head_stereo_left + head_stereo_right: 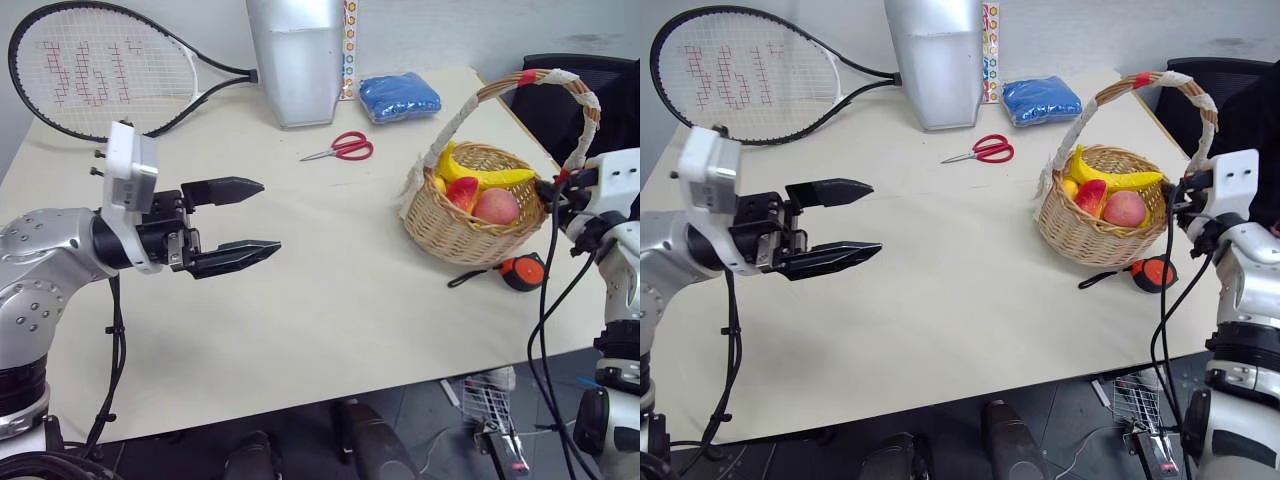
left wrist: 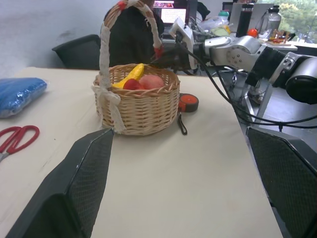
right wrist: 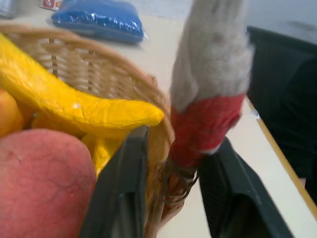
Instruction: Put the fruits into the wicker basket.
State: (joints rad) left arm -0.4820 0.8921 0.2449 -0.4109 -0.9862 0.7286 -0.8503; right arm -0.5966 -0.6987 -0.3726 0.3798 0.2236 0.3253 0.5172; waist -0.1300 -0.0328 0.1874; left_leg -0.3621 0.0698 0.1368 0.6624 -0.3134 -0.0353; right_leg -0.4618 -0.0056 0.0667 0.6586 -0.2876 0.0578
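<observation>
The wicker basket (image 1: 455, 235) stands near the table's right edge, its cloth-wrapped handle (image 1: 560, 80) arching over it. Inside lie the fruits: a yellow banana (image 1: 480, 175), a red-yellow mango (image 1: 462, 192) and a pink-orange peach (image 1: 497, 205). My right gripper (image 1: 548, 190) is at the basket's right side, open, one finger (image 3: 121, 188) inside the rim and the other outside, astride the red-taped handle base (image 3: 203, 124). My left gripper (image 1: 270, 215) hovers open and empty over the table's left half, pointing toward the basket.
An orange-black tape measure (image 1: 525, 272) lies just in front of the basket. Red-handled scissors (image 1: 345, 148), a blue packet (image 1: 400, 97), a silver container (image 1: 295, 60) and a tennis racket (image 1: 100, 70) lie at the back. A dark chair (image 1: 580, 70) stands beyond the right edge.
</observation>
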